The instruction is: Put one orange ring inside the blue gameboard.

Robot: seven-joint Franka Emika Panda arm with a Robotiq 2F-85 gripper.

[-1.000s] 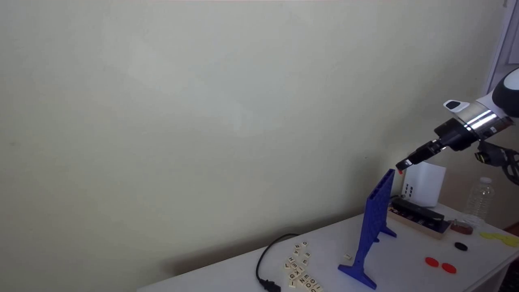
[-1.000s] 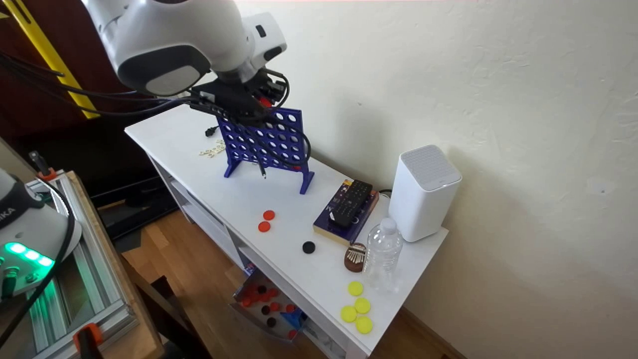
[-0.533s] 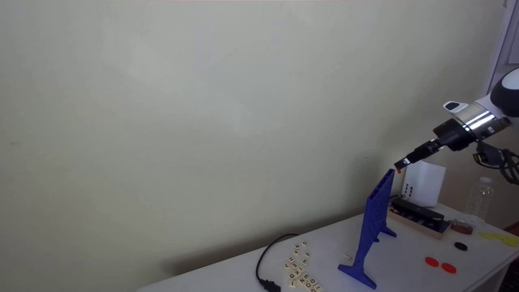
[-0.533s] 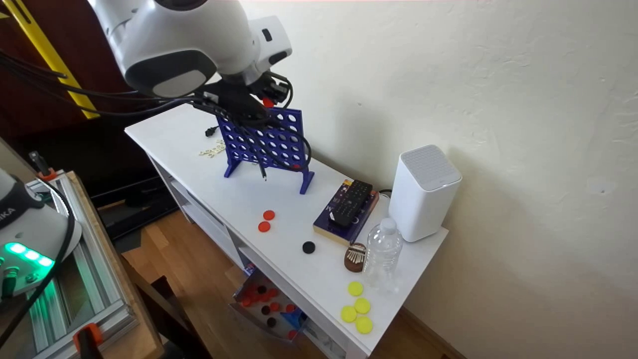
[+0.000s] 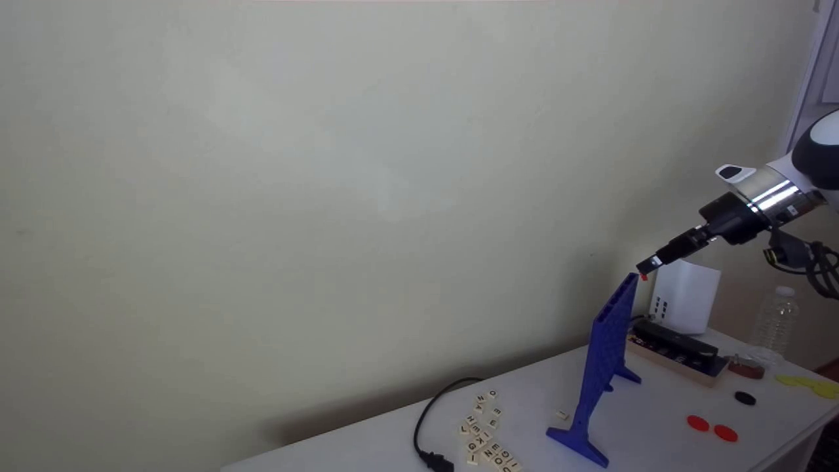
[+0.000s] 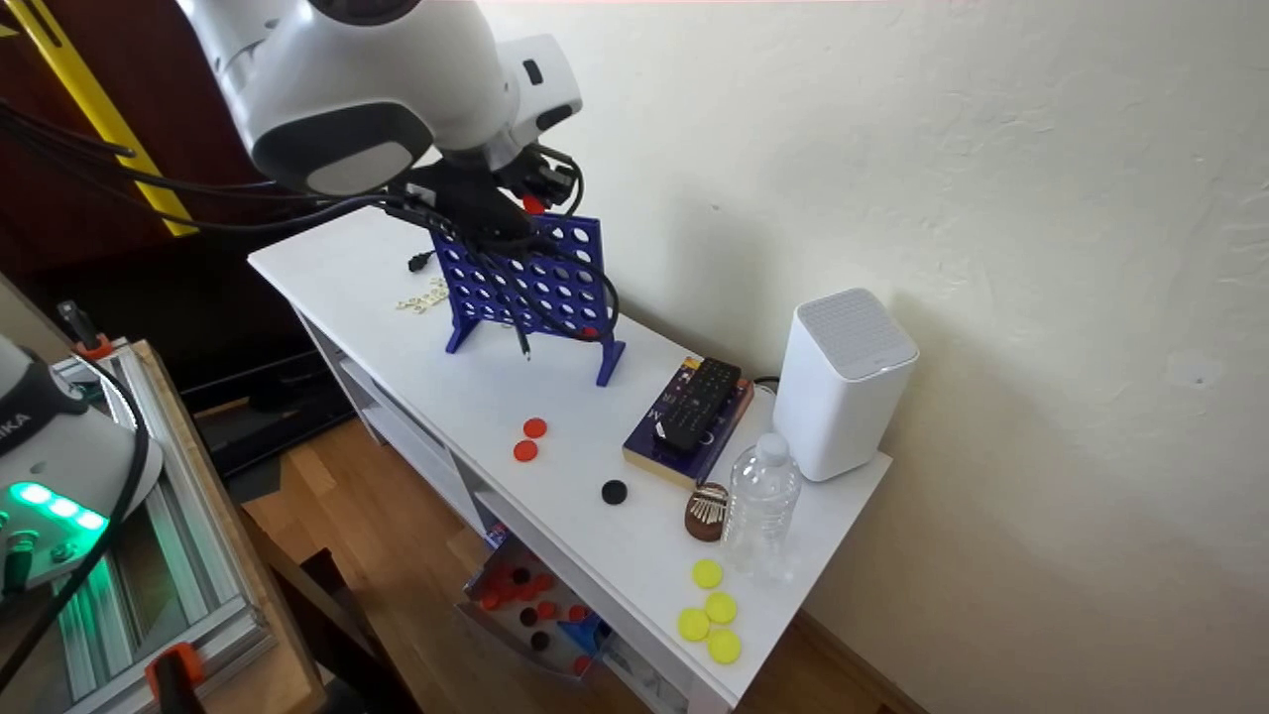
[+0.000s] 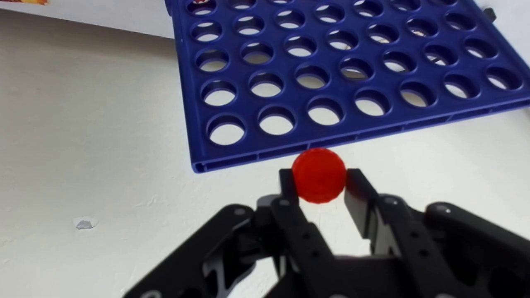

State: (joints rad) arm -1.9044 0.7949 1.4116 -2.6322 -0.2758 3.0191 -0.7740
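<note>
In the wrist view, the black two-fingered pincer (image 7: pixel 321 182) grips a small flat round red-orange plastic ring (image 7: pixel 318 173) by opposite edges. The ring lies just beyond the slotted top edge of the tall blue plastic gameboard (image 7: pixel 295 97), overlapping it slightly in that view; whether the two touch cannot be told.

In an exterior view, the gameboard stands upright on a white surface (image 5: pixel 655 406). The gripped ring shows as a red sliver just beside the gameboard's upper far corner. Cream square letter tiles (image 5: pixel 480 440) lie on one side of the gameboard, two loose flat red-orange rings (image 5: pixel 725 432) on its opposite side.

In an exterior view, a rounded white robot arm (image 6: pixel 397 59) hides much of the pincer, and the ring appears just above the gameboard. Near the gameboard lies a dark blue paper book (image 6: pixel 646 446) bearing a black plastic remote control (image 6: pixel 699 402); farther from the gameboard stand a clear plastic bottle (image 6: pixel 761 506) and a tall white plastic box (image 6: pixel 838 416).
</note>
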